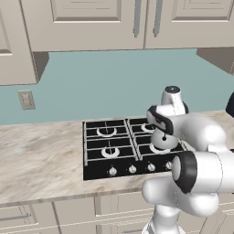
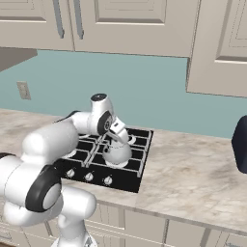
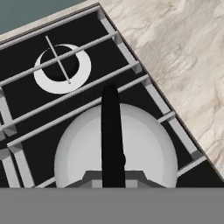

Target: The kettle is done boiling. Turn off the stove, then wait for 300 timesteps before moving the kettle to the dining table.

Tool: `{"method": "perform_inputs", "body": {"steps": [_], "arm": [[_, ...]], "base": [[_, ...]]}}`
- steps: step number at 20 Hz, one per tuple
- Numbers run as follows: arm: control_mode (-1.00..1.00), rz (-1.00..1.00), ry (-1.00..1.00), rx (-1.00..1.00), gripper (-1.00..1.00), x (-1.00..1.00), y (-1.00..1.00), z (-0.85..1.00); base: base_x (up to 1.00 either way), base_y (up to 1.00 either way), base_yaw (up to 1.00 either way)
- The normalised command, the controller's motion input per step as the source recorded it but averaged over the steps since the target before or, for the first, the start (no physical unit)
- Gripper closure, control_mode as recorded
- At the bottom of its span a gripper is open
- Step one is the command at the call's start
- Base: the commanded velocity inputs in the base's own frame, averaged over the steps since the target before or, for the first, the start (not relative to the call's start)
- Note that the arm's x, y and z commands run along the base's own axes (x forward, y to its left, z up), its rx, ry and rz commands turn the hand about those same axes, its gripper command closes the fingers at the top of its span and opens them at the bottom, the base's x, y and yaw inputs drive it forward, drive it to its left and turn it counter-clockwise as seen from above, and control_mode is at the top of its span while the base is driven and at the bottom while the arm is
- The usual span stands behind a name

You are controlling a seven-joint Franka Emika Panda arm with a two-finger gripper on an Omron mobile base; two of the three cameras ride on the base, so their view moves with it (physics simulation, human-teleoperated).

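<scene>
Since the hand [image 2: 117, 138] hangs directly above the kettle [image 2: 117, 152], with the thin dark handle [image 3: 111, 131] running straight up the middle of the hand view, the step in hand looks like the pick-up of the kettle rather than the knob work; whether the burner is actually off cannot be read from these pictures, as no flame shows and the small silver knobs [image 1: 132, 169] give no legible position. The kettle sits on the front right burner of the stove [image 1: 98, 153], its squat silver dome resting on the grates, with the marbled counter [image 2: 193, 169] just beside it on the right. From the right base view the hand is close over the kettle's top, touching the handle, with the fingers closed around it. My judgement is that the next move calls for a straight lift clear of the grates before the base drives away toward the dining table. As for contents, the kettle is closed and nothing shows what it holds; a level carry would be prudent.
</scene>
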Motion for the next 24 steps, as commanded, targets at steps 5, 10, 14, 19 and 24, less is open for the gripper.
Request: {"method": "perform_inputs", "body": {"steps": [5,10,14,19,24], "arm": [[-1.0,-0.06,0.0,-0.05,1.0,-0.32,0.0,0.46],[-1.0,-0.06,0.0,-0.05,1.0,-0.27,0.0,0.42],[-1.0,-0.06,0.0,-0.04,1.0,-0.25,0.0,0.39],[-1.0,-0.04,0.0,-0.02,1.0,-0.21,0.0,0.38],[-1.0,-0.05,0.0,-0.01,1.0,-0.23,0.0,0.37]], "base": [[0.0,0.0,0.0],[0.0,0.0,0.0],[0.0,0.0,0.0],[0.0,0.0,0.0],[0.0,0.0,0.0]]}}
